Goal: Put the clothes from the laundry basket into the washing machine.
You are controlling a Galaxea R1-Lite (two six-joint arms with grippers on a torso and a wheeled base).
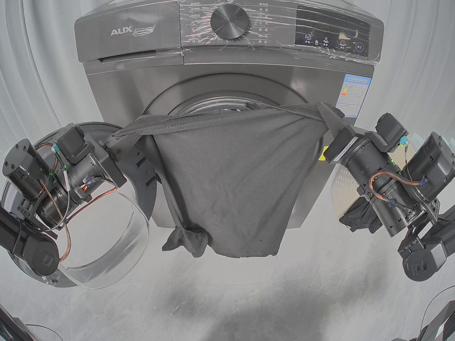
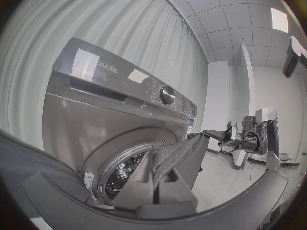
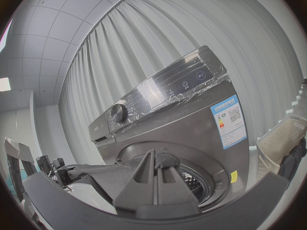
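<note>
Head view shows a dark grey garment (image 1: 237,176) spread like a curtain in front of the washing machine (image 1: 142,76), covering most of its round drum opening (image 1: 222,104); its top edge is pulled into a nearly taut line between the two arms; the left gripper (image 1: 119,137) is clamped on the left corner, and the right gripper (image 1: 326,112) is clamped on the right corner, which is twisted into a narrow strip; the wrist views confirm this, as cloth is pinched between the closed fingers of the left gripper (image 2: 156,166) and bunches over the tips of the right gripper (image 3: 158,163); the wide, high hold probably serves to open the cloth out and bring its upper hem level with the mouth, so that it can be fed into the drum rather than snag on the rim; the machine's door (image 1: 118,242) stands swung open on the left, just beside the left arm and out of the garment's path; the garment looks thin, limp and matte, with soft creases fanning down from both held corners; its lower edge hangs well below the opening, with one sleeve bunched into a lump at the lower left; the pale laundry basket (image 3: 281,141) sits to the right of the machine, with dark clothes (image 3: 294,160) draped over its rim.
</note>
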